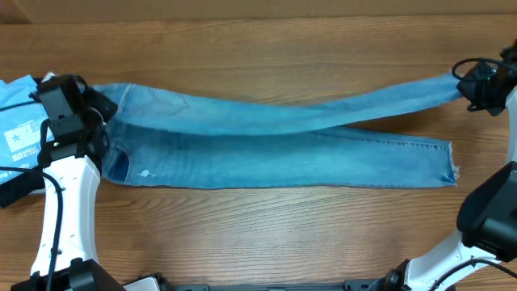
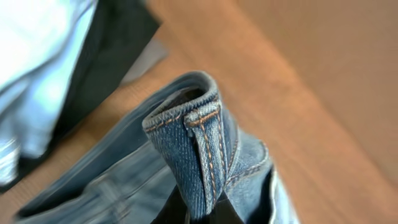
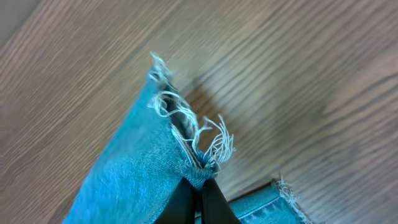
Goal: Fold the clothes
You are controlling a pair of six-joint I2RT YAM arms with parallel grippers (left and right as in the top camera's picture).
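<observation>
Jeans: the light-wash jeans (image 1: 283, 149) stretch lengthwise across the wooden table (image 1: 258, 40), with the waist at the left end and the ankles at the right.
Lower leg: it lies flat on the wood and ends in a frayed hem (image 1: 452, 166) at the right. A small white scuff (image 1: 145, 174) shows near the waist end.
Upper leg: it is drawn out toward the far right corner and overlaps the lower leg along the middle. Its ankle end narrows into the right gripper and, judging by the shadow beneath it, hangs clear of the wood.
Left gripper (image 2: 191, 211): it sits at the waist end. Its dark fingers (image 2: 219, 214) pinch the waistband (image 2: 180, 124) just beside a belt loop (image 2: 202, 134) with orange stitching, and the band stands up in a fold above the jaws.
Right gripper (image 3: 199, 196): its jaws are pressed together on the ankle of the upper leg. White threads (image 3: 199, 134) of the fringe fan out just above the fingertips.
Other hem: a frayed corner (image 3: 280, 199) lies on the table near the right gripper.
Left edge: a light blue T-shirt (image 1: 18, 121) with white print lies near the waistband — the arm covers the gap, so I cannot tell whether they touch.
Black garment (image 2: 115, 43): it lies against the T-shirt, and is blurred in the left wrist view.
</observation>
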